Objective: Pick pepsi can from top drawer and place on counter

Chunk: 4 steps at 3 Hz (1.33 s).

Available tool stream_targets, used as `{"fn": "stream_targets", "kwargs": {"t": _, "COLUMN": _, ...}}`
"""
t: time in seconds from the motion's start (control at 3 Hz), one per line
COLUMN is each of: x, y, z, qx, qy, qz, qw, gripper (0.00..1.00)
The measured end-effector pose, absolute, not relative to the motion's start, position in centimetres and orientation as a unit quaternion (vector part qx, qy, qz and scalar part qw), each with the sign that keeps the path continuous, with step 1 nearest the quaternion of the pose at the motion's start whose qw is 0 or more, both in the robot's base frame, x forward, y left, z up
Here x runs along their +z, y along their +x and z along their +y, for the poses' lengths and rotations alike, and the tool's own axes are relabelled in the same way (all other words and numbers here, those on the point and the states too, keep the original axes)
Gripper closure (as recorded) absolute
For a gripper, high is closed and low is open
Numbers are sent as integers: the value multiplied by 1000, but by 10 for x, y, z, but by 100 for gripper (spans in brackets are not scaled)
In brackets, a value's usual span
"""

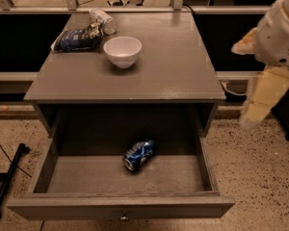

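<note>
The pepsi can is a dented blue can lying on its side in the middle of the open top drawer, which is pulled out toward the camera, with its knob on the front panel. The counter is the grey cabinet top above the drawer. My gripper hangs at the right of the cabinet, outside it and above floor level. It is far from the can and holds nothing that I can see.
A white bowl stands on the counter's left middle. A dark blue snack bag and a small light can lie at the back left. A black stand leg lies on the speckled floor at left.
</note>
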State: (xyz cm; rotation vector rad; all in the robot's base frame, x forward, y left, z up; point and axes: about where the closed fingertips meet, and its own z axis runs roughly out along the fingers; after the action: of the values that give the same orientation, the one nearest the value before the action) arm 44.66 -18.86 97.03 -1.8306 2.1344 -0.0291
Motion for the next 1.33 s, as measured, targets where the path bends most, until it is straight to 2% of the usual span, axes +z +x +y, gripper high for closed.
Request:
{"fn": "stream_targets", "kwargs": {"t": 0.33, "x": 955, "y": 457, "z": -80, "qx": 43, "qy": -741, "qz": 643, "qw": 190, "gripper": 0}}
{"fn": "stream_targets", "kwargs": {"t": 0.67, "x": 941, "y": 444, "z": -1, "qx": 68, "qy": -797, "qz": 568, "qw": 194, "gripper": 0}}
{"fn": "stream_targets", "kwargs": {"t": 1.33, "x": 936, "y": 443, "z": 9, "qx": 63, "qy": -809, "qz": 556, "qw": 182, "gripper": 0}}
